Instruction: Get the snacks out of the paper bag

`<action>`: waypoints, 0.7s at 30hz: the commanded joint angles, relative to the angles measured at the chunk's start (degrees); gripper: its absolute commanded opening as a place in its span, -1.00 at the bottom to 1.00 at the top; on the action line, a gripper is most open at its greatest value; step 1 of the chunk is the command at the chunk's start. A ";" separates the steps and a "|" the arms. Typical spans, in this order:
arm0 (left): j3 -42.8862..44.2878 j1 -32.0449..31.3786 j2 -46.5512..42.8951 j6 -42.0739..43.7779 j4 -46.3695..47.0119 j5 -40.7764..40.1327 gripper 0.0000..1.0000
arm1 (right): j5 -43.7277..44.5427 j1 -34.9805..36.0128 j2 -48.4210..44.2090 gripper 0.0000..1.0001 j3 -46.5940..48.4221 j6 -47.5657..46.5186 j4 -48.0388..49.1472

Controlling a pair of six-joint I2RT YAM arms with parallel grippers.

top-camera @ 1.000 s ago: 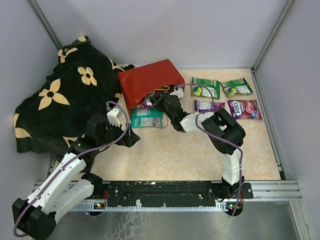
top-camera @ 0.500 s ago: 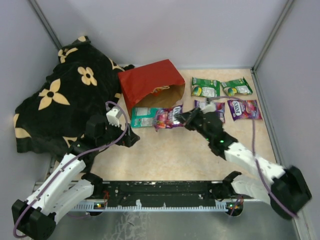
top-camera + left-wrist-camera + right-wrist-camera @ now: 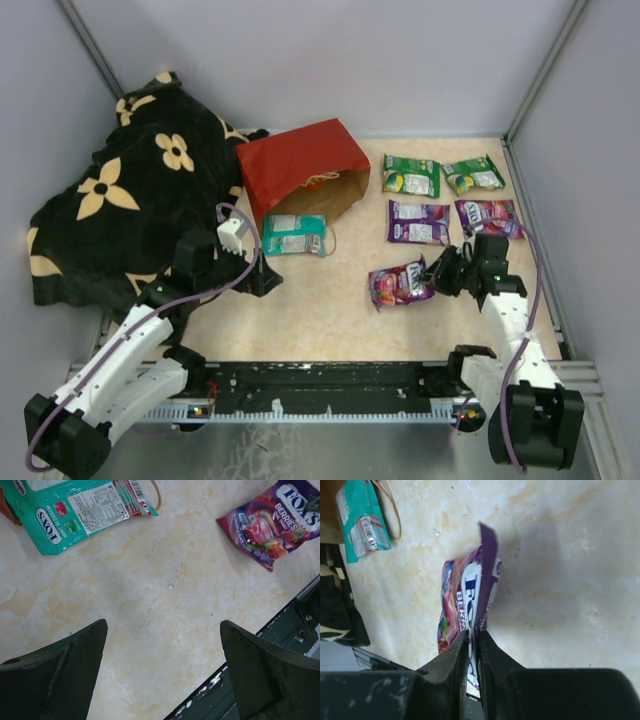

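Note:
The red paper bag point(image 3: 298, 166) lies on its side, its brown mouth point(image 3: 340, 192) facing the front, slightly right. A teal snack packet point(image 3: 293, 234) point(image 3: 75, 510) lies just in front of it. Two green packets point(image 3: 411, 175) point(image 3: 473, 175), a purple one point(image 3: 418, 222) and a pink-red one point(image 3: 487, 217) lie in rows at the right. My right gripper point(image 3: 436, 278) point(image 3: 476, 630) is shut on the edge of a purple-red berries packet point(image 3: 398, 284) point(image 3: 465, 597) that hangs above the table. Left of it, my left gripper point(image 3: 256, 276) point(image 3: 164, 625) hangs open over bare table with nothing between its fingers.
A black blanket with cream flowers point(image 3: 130, 190) is heaped at the back left, touching the bag. The bag's cord handle point(image 3: 394, 510) loops beside the teal packet. The black base rail point(image 3: 330, 378) point(image 3: 285, 640) runs along the near edge. Grey walls close in the table.
My right arm has swung from the bag's mouth to the front right, carrying the berries packet over the table there. The left arm has stayed still.

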 commanded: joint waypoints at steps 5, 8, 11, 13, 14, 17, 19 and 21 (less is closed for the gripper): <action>0.37 -0.57 -0.39 0.53 0.16 0.54 0.99 | 8.16 -0.11 4.48 0.42 5.88 -3.97 -5.60; 0.36 -0.66 -0.30 0.53 0.16 0.51 0.99 | 18.83 1.21 1.30 0.69 10.10 -2.63 -8.72; 0.34 -0.81 -0.12 0.57 0.24 0.51 0.99 | 33.27 9.50 -2.09 0.76 15.27 -0.92 -11.95; 0.37 -0.76 0.17 0.53 0.16 0.59 0.99 | 38.44 17.07 -1.77 0.91 17.42 0.42 -13.84; 0.33 -0.76 0.26 0.53 0.19 0.58 0.99 | 40.89 21.66 -0.42 0.97 17.93 1.21 -14.66; 0.37 -0.75 0.54 0.45 0.16 0.47 0.99 | 49.43 35.27 4.61 0.99 18.01 5.99 -16.43; 0.37 -0.74 0.63 0.49 0.08 0.30 0.99 | 52.35 42.65 8.97 0.99 16.64 9.00 -14.93; 0.46 -0.82 0.53 0.36 -0.06 -0.07 0.99 | 51.16 46.50 13.69 0.99 15.00 11.03 -11.63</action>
